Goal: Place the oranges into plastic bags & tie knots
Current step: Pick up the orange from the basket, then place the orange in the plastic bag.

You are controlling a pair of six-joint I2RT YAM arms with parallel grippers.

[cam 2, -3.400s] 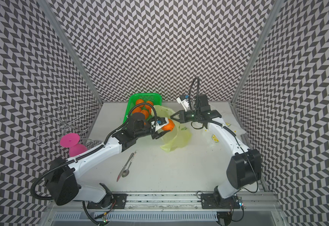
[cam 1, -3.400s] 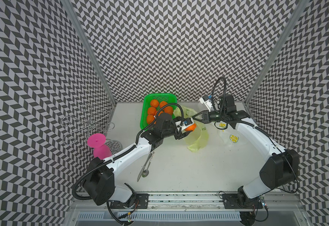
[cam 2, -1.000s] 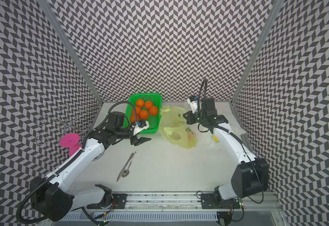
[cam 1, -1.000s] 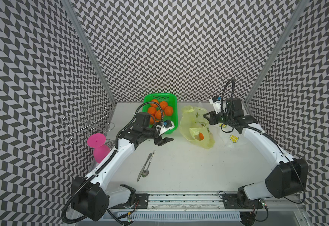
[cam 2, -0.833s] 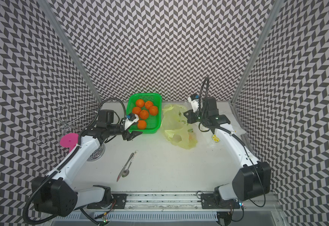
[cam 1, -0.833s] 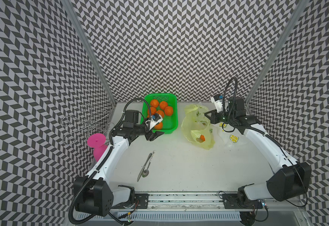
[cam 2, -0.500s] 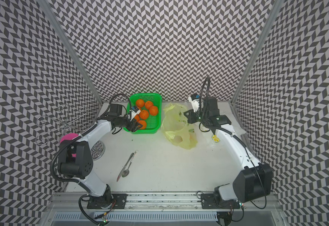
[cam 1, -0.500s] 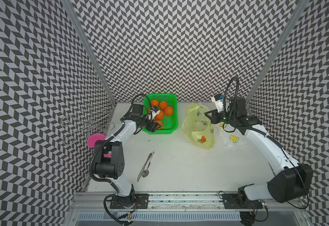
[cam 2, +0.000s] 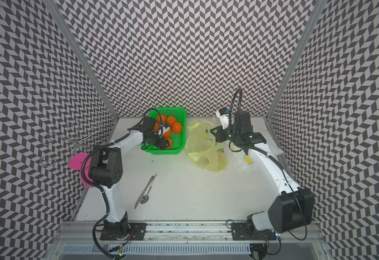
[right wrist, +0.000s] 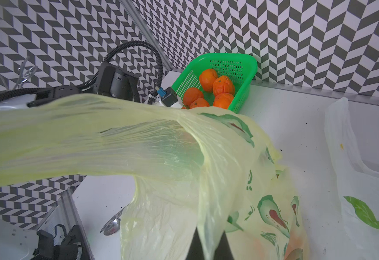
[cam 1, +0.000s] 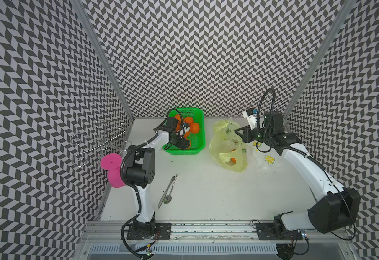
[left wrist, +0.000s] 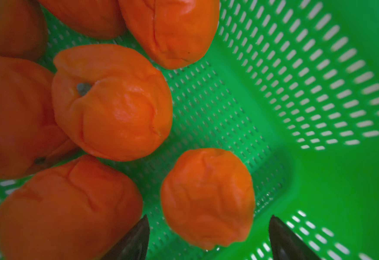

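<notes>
Left pincer (left wrist: 208, 236) released, straddling dimpled bright-orange fruit (left wrist: 207, 198) in green mesh basket (left wrist: 296, 90), pre-grasp. Right pincer (right wrist: 208, 245), beside basket, clenched on crinkly yellow-green plastic bag (right wrist: 161, 144), propping mouth for loading.

A green plastic mesh basket (cam 1: 199, 140) (cam 2: 180, 142) sits at the far edge of the white tabletop (cam 1: 206, 191), left of centre and close to the back wall. Its slotted sides show up close in the left wrist view (left wrist: 229, 101) and from the side in the right wrist view (right wrist: 236, 65). Nearer, left of centre, a metal spoon (cam 1: 167, 199) (cam 2: 145, 199) and a table knife (cam 1: 161, 203) lie side by side, handles pointing far and slightly right. At the left edge stands a bright pink plastic object (cam 1: 110, 161) (cam 2: 78, 162) with a flat round top. Just beyond it is a chrome wire stand with curled hooks (cam 1: 103, 144) (cam 2: 73, 144). Black-and-white chevron walls (cam 1: 184, 56) enclose three sides.
</notes>
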